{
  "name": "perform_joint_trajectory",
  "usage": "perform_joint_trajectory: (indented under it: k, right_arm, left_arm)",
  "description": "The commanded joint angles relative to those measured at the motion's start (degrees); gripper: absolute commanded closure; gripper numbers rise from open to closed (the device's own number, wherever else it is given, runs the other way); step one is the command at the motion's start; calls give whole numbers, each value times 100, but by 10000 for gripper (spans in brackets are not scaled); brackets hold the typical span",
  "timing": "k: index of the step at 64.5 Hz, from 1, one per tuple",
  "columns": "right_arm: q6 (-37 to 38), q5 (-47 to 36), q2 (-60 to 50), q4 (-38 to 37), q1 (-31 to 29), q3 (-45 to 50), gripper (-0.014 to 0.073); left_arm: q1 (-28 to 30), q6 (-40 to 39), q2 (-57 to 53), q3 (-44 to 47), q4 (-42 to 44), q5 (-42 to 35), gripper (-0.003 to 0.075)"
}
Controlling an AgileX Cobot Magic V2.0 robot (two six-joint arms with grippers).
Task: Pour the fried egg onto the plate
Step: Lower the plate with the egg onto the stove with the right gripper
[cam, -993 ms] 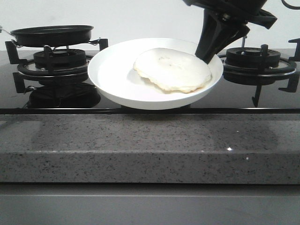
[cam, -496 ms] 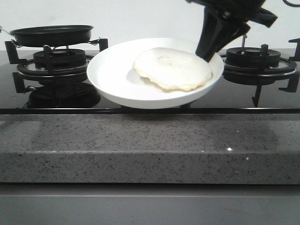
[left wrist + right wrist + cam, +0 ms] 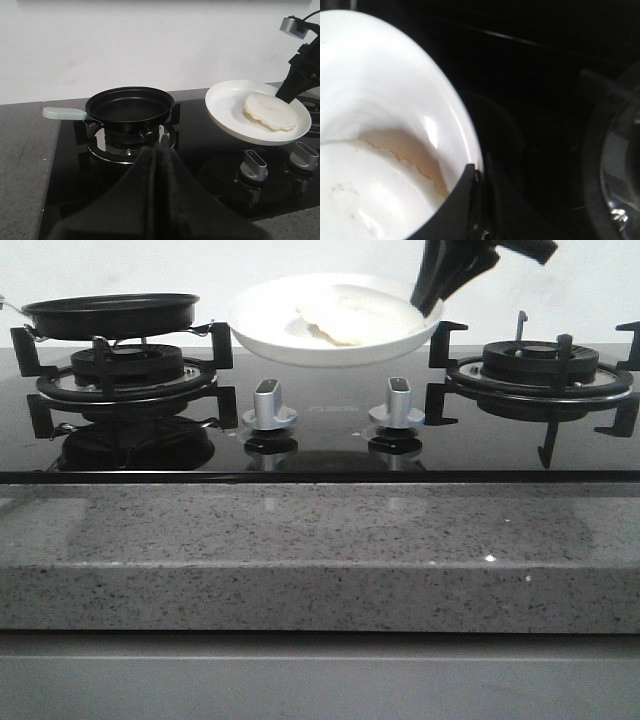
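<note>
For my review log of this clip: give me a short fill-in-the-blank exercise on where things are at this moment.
1. The fried egg lies on the white ____.
2. The plate is held at its rim by the ____ gripper.
3. The black frying pan on the burner is ____ inside.
4. Between the burners stand two silver ____.

Missing words: plate; right; empty; knobs
</note>
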Motion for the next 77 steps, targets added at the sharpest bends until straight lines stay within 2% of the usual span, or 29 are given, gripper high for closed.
perform_joint_trajectory:
  k: [1,25,30,41,44,54,59,71,77]
  right_arm:
    - [56,-98,-107,151,-110,-359,654]
    - [56,49,305,151,-162,-366,636]
    - [56,80,305,151,-162,-366,563]
    - [56,159,289,151,-164,-373,344]
    - [56,228,290,146,-176,-438,326]
    - [56,873,290,41,-244,-1000,337]
    - [56,1309,290,-83,-265,-1336,399]
    - [56,1360,32,-191,-265,-1498,665]
    - [99,1365,-117,-336,-265,-1487,655]
  left_arm:
    - [-37,-66,56,-154,-26,-508,739]
    - [-37,-66,56,-154,-26,-508,739]
    - [-37,-66,56,-154,-26,-508,739]
    - [-37,-66,56,-154,-26,-508,739]
    - [-37,-66,56,-154,-26,-508,739]
    - [-37,-66,56,-154,-26,-508,739]
    - [-37,-66,56,-154,-26,-508,739]
    - [-37,-66,56,-154,-26,-508,739]
    - [-37,-66,56,-154,-26,-508,739]
